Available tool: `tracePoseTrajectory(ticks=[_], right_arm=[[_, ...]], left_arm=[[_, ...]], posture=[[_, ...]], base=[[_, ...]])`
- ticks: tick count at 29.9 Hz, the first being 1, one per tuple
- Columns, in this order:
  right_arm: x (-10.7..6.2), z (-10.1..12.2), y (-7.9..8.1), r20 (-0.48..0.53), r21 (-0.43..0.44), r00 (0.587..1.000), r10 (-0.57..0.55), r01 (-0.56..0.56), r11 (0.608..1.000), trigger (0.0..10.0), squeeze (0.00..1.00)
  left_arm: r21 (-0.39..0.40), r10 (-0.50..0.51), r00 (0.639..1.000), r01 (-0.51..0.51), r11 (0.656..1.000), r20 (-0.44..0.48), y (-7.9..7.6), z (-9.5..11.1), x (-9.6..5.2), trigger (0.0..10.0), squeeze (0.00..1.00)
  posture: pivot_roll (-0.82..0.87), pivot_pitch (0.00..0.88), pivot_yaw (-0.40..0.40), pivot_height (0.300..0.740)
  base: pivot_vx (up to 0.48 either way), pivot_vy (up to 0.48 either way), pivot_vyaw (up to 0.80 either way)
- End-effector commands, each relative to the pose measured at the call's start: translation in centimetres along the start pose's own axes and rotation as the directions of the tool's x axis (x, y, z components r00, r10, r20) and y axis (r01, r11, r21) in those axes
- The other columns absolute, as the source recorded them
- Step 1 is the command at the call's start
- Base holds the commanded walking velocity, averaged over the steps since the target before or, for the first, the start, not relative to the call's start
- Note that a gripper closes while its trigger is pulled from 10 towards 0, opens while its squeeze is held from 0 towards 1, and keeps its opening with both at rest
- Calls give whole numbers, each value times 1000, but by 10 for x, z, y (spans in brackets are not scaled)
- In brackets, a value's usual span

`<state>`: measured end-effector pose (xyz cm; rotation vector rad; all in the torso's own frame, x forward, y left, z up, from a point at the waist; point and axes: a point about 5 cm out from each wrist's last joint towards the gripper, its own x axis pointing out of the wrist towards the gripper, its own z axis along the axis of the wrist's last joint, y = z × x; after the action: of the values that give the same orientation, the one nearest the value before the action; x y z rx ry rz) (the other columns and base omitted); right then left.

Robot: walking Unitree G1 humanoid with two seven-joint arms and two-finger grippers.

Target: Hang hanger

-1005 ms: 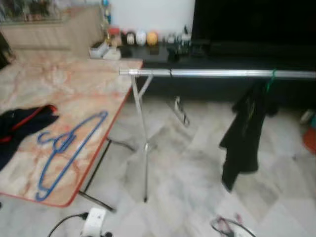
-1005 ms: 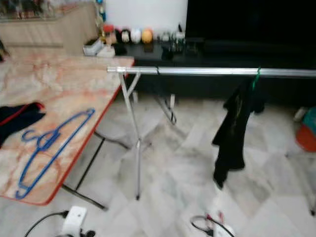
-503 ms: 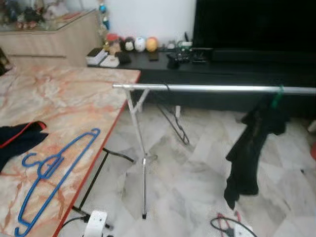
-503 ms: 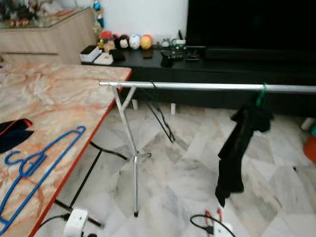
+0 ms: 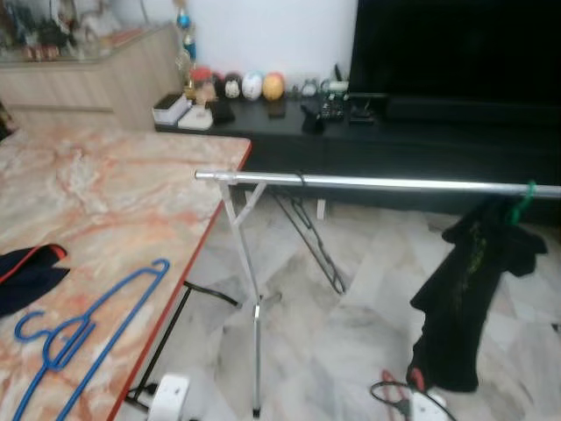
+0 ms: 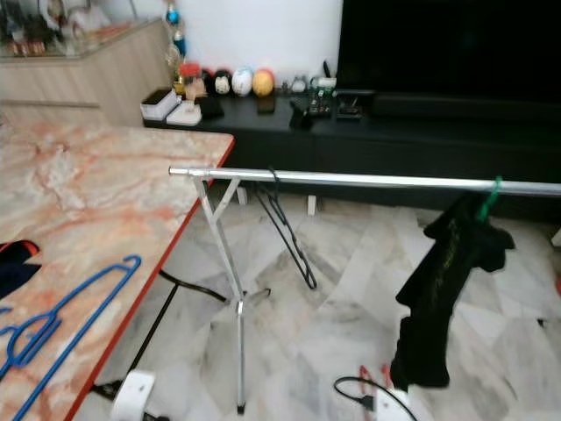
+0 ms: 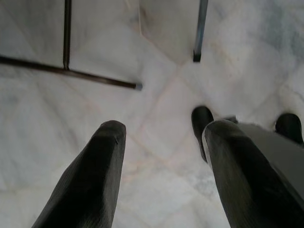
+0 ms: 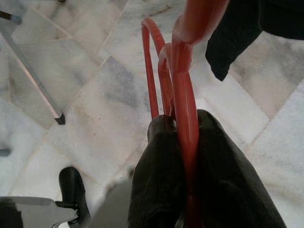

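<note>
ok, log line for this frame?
right gripper: shut on red hanger | left gripper: open, idle | rail: black garment hung

- The whole head view shifts against a second ago, so the camera moves, not the things.
- The silver rail (image 5: pixel 377 183) now sits lower in frame, and more of the black cabinet (image 5: pixel 421 132) behind it shows.
- The blue hanger (image 5: pixel 83 338) on the worktop (image 5: pixel 131 202) slides toward the lower left corner, partly cut off.
- The black garment (image 5: pixel 473 298) on the rail sits further right.
</note>
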<state>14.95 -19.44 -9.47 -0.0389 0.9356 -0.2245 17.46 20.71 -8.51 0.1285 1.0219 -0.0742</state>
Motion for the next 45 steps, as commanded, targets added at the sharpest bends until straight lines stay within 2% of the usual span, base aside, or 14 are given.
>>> tracePoseTrajectory(ticks=[1, 8, 13, 16, 19, 21, 23, 24, 29, 30, 37, 39, 40, 45], right_arm=[[-1, -5, -6, -11, 8, 1000, -19, 19, 1000, 10000, 0], [2, 10, -5, 55, 2, 998, -22, 22, 1000, 10000, 0], [5, 27, -4, 122, -26, 992, -16, 19, 999, 10000, 0], [7, 52, -4, 226, -41, 974, -29, 39, 998, 10000, 0], [6, 75, -6, 331, -30, 942, -52, 66, 997, 10000, 0], [5, 94, -7, 419, -27, 904, -82, 103, 994, 10000, 0], [4, 99, -7, 446, -33, 891, -83, 110, 993, 10000, 0], [2, 110, -7, 499, -39, 862, -88, 123, 992, 10000, 0], [-5, 128, -4, 613, -32, 784, -96, 145, 989, 10000, 0], [-10, 133, -1, 662, -51, 744, -85, 158, 986, 10000, 0], [-18, 141, 2, 724, -28, 683, -96, 168, 985, 10000, 0], [-19, 151, 0, 743, -15, 661, -107, 176, 984, 10000, 0], [-21, 163, -1, 763, -4, 637, -111, 175, 985, 10000, 0], [-21, 187, -1, 772, -4, 627, -106, 172, 985, 10000, 0]], left_arm=[[11, -5, 1000, 5, 1000, 11, -2, 5, 1, 10000, 0], [16, -5, 1000, 4, 1000, 11, -1, 4, 1, 10000, 0], [10, 2, 1000, -2, 1000, 17, -1, 4, 1, 10000, 0], [1, 0, 1000, 0, 1000, 23, -1, 4, 1, 10000, 0], [6, 3, 1000, -3, 1000, 23, -1, 4, 0, 10000, 0], [7, 6, 1000, -6, 1000, 26, -1, 4, 0, 10000, 0], [6, 6, 1000, -6, 1000, 27, -1, 4, 0, 10000, 0], [2, 9, 999, -9, 1000, 32, 0, 5, 0, 10000, 0], [1, 15, 999, -15, 1000, 36, 0, 5, 0, 10000, 0], [5, 15, 999, -15, 1000, 36, 0, 5, 0, 10000, 0], [5, 15, 999, -15, 1000, 38, 0, 5, 0, 10000, 0], [7, 15, 999, -16, 1000, 39, 0, 5, 0, 10000, 0], [11, 14, 999, -15, 1000, 38, 0, 6, 0, 10000, 0], [13, 12, 999, -13, 1000, 37, 0, 6, 1, 10000, 0]], posture=[[-42, 0, 70, 740], [-46, 0, 74, 740], [-46, 0, 74, 740], [-44, 0, 74, 740], [-45, 0, 74, 740], [-44, 0, 72, 740], [-44, 0, 72, 740], [-40, 0, 71, 740], [-43, 0, 69, 740], [-42, 0, 69, 740], [-48, 0, 69, 740], [-50, 0, 71, 740], [-50, 0, 71, 740], [-46, 0, 72, 740]], base=[[326, 0, 0], [313, 0, 0], [0, 0, 0], [0, 0, 0], [0, 0, 0], [0, 0, 0], [0, 0, 0], [0, 0, 0], [0, 0, 0], [0, 0, 0], [0, 0, 0], [0, 0, 0], [0, 0, 0], [0, 0, 0]])
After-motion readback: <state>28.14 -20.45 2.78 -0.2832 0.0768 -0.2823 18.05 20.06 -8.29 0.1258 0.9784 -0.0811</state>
